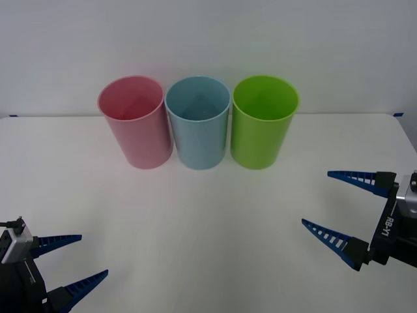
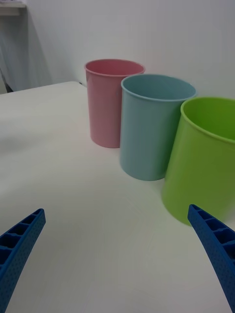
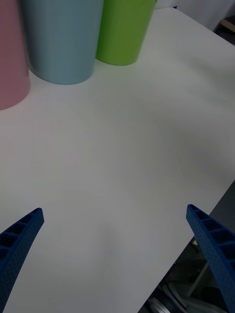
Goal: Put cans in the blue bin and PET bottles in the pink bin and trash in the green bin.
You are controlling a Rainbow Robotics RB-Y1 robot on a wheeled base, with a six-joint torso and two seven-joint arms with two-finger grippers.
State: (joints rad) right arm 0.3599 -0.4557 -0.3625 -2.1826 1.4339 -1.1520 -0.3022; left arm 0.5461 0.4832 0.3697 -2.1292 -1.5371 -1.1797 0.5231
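Bins for the sorting stand in a tight row at the far side of the white table: the pink bin on the robot's left, the blue bin in the middle and the green bin on the right, all upright with open mouths, each just beside its neighbour. From above, what can be seen of their insides looks bare. No can, bottle or scrap lies on the tabletop, so I cannot tell where the item to be sorted is.

Left gripper hangs low over the near left corner of the table, its blue ribbed fingers spread wide and holding nothing. Right gripper sits over the right side, nearer the green bin, likewise released and empty, its fingers angled toward the middle of the table.

Judging from this, the step in hand is a wait or a search before any pick. To do it well, both arms should keep clear of the row, since the bins are light, tall and tapered toward the base and would tip from a sideways knock. When an item does appear, the arm nearer to it should take it, approach with the fingers as wide as they stand now, lift well above the rims, and release directly over the matching mouth
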